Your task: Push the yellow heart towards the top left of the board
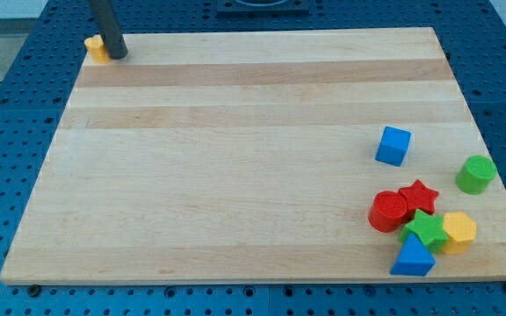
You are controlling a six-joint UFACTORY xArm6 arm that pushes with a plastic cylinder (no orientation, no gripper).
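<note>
So in the camera view, the yellow heart sits right at the top left corner of the wooden board, partly hidden. My tip is touching its right side; it's a bare rod, holding nothing. Far off toward the board's bottom right: blue cube, green cylinder, red star.

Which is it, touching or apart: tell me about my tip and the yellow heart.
Cannot tell. In the camera view, my tip overlaps the yellow heart at the view's top left, hiding any contact or gap.
</note>
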